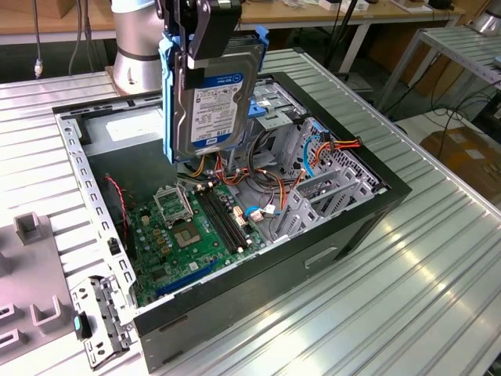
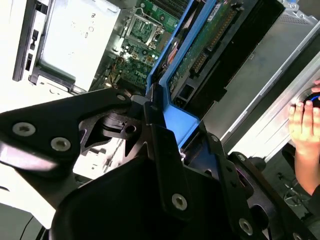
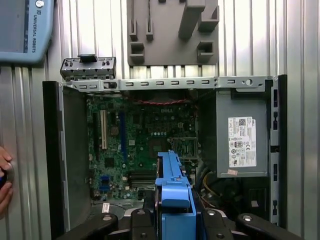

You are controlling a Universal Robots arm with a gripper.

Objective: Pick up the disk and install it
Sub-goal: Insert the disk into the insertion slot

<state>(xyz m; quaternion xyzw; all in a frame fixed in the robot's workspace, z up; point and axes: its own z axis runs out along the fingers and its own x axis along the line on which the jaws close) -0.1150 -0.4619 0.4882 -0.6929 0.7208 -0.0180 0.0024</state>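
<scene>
A table (image 1: 423,282) of ribbed silver metal slats carries everything. An open black computer case (image 1: 360,227) lies on its side across the middle of the table, open face up. The round base of the robot arm (image 1: 133,63) stands on the slats just behind the case's far corner, toward the exterior view's left. A grey plastic block (image 1: 27,229) with raised pegs and slots lies flat just beside the case's metal-framed end, and in the first wrist view a grey-blue handheld controller (image 3: 25,30) rests on the table near that block.
</scene>
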